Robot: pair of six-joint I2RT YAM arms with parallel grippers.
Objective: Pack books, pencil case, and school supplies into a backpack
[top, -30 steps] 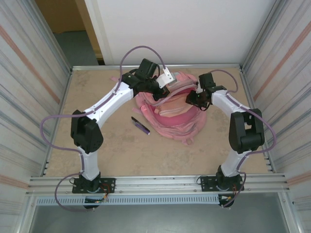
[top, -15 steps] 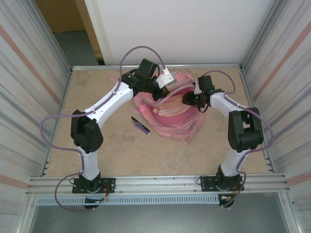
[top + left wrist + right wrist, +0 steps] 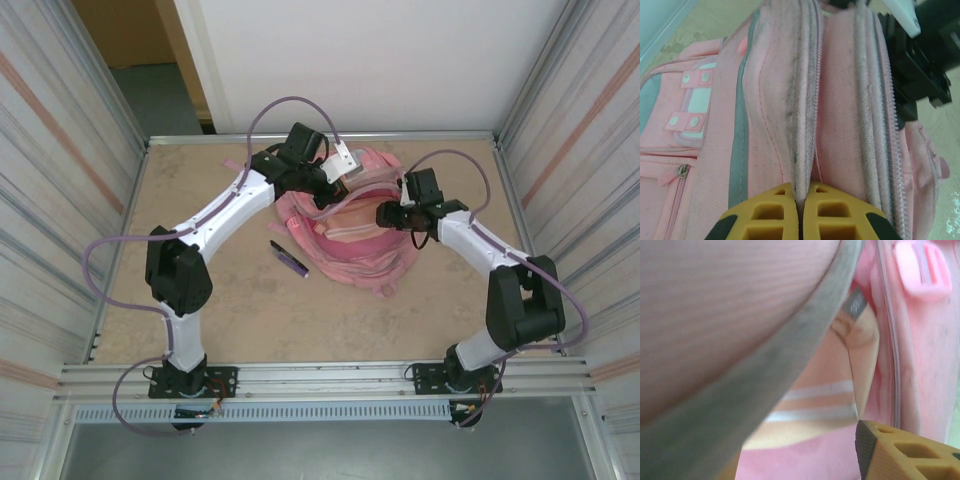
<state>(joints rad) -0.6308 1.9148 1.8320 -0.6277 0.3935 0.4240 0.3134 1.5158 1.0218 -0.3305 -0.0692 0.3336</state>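
On the bench, seen from above, the pink backpack slumps at centre. The left claw holds up its 11 o'clock rim, and the right claw hovers over the opening. The purple pen lies outside, at the right claw's 8 o'clock, with its long axis running 11 to 5. The left arm is nearer to it, but occupied.

From the left wrist, yellow fingertips press together on a fold of the bag's zipped edge.

From the right wrist, one finger sits far out at 4 o'clock, so the jaws read as apart. They stand over a striped peach pouch. A ribbed pink surface looms at 10 o'clock; whether it is book or flap I cannot tell.
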